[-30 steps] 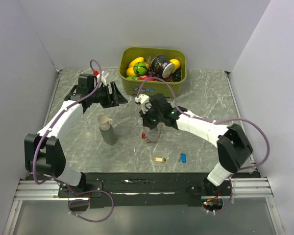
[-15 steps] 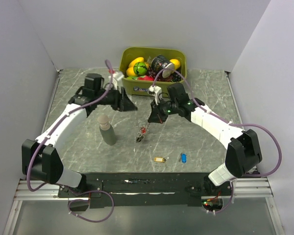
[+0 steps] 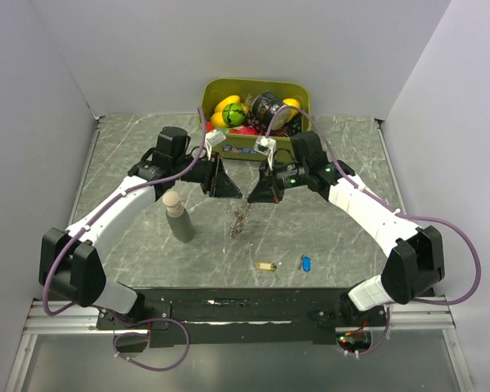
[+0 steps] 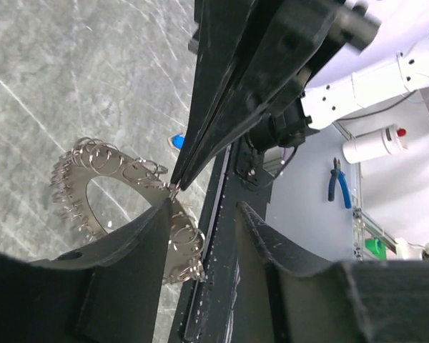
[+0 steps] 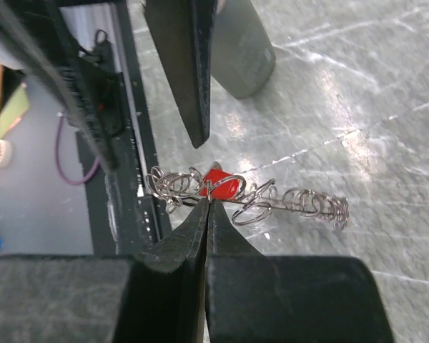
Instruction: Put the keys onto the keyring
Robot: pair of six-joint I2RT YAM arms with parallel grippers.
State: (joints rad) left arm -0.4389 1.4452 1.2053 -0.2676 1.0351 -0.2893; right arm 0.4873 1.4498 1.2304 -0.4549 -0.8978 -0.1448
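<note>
Count from top camera: one keyring (image 3: 241, 219) dangling from my right claw (image 3: 253, 197), my left claw (image 3: 229, 189) just beside it. Two keys lie on the table (image 3: 351, 143): one yellow key (image 3: 265, 266), one blue key (image 3: 305, 263). Left wrist: left claw partly open at the keyring. Right wrist: right claw pinched tight on the keyring, one red key (image 5: 222, 186) among its loops.

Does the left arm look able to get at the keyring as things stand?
Probably yes. The left gripper is open right beside the keyring, which hangs from the shut right gripper, and nothing appears to lie between them. The bottle stands off to the side.
</note>
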